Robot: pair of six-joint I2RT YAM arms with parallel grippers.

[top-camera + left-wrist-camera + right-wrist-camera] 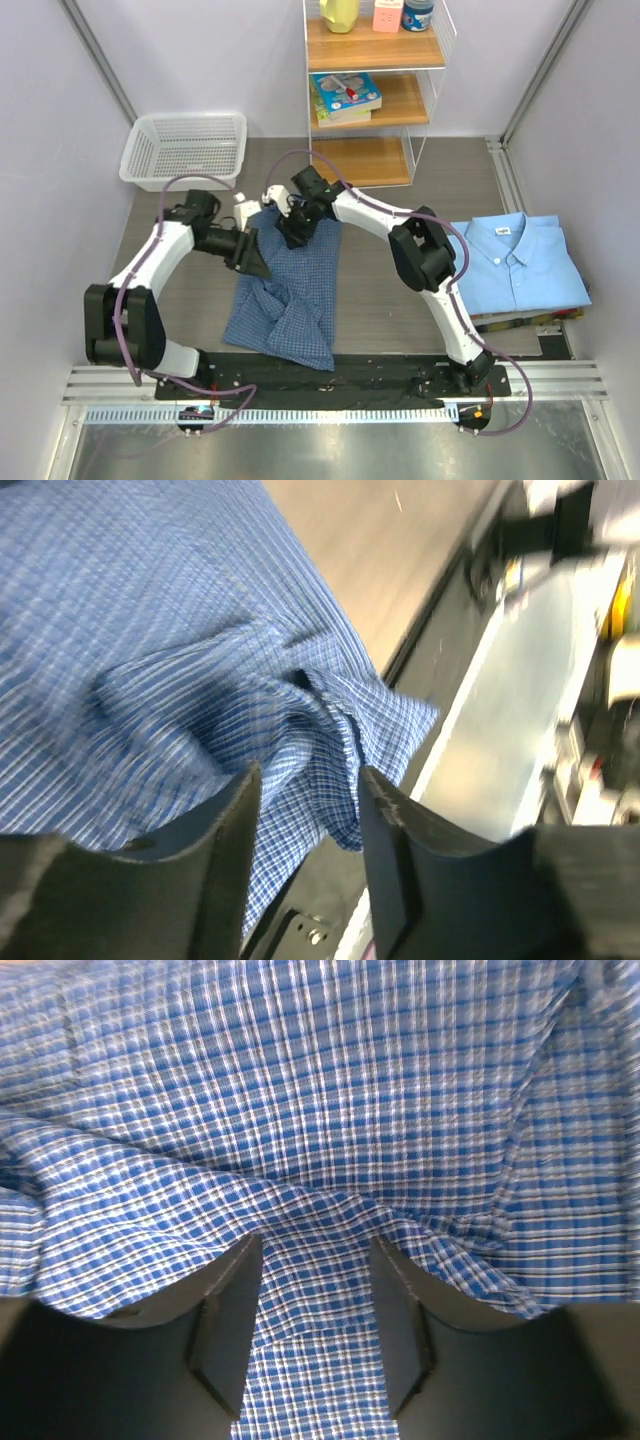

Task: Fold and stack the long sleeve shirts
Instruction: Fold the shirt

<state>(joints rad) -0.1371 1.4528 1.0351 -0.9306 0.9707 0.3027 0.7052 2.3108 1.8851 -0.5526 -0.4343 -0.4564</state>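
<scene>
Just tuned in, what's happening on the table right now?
Both arms are working the dark blue checked shirt, which lies rumpled mid-table, not yet folded. The left tool and the right tool are both open and empty above the checked cloth. The light blue shirt already lies folded at the right, untouched. A white basket sits at the far left.

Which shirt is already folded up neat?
The plain light blue shirt at the right of the table, folded flat with its collar showing. The dark blue checked shirt lies rumpled between the grippers.
</scene>
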